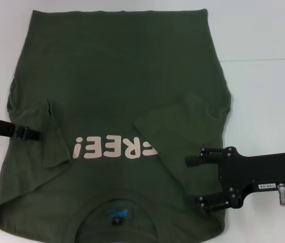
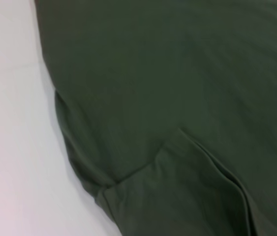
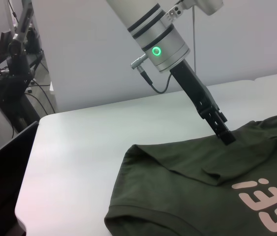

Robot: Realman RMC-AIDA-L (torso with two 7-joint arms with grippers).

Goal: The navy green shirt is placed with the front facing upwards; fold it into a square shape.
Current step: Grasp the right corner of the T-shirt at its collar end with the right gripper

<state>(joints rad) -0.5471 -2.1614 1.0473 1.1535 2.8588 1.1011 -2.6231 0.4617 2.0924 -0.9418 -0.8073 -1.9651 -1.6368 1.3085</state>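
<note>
1. White table (image 1: 263,86): you see it under everything, bare along the robot's right side and in a strip on the left.

2. Navy green shirt (image 1: 117,76): it lies flat on the table, front up, filling most of your head view. The collar end is nearest the robot and the hem is at the far edge. Both short sleeves are folded inward onto the body: the left sleeve (image 1: 51,134) lies as a flap beside the end of the lettering, and the right sleeve (image 1: 182,119) lies as a flap over the chest on the other side.

3. Right gripper (image 1: 195,179): its black body reaches in from the robot's right over the shirt's right edge, near the collar end. Its two fingers are spread well apart above the cloth, with nothing between them.

4. Left gripper (image 1: 33,134): you find it at the shirt's left edge, beside the folded left sleeve. In the right wrist view its tip (image 3: 225,133) meets the cloth; you cannot tell whether the fingers are parted or pinching.

5. "FREE!" lettering (image 1: 114,148): pale pinkish, reading upside down from the head view, between the two grippers.

6. Neck label (image 1: 118,213): small, with blue print, inside the collar.
</note>
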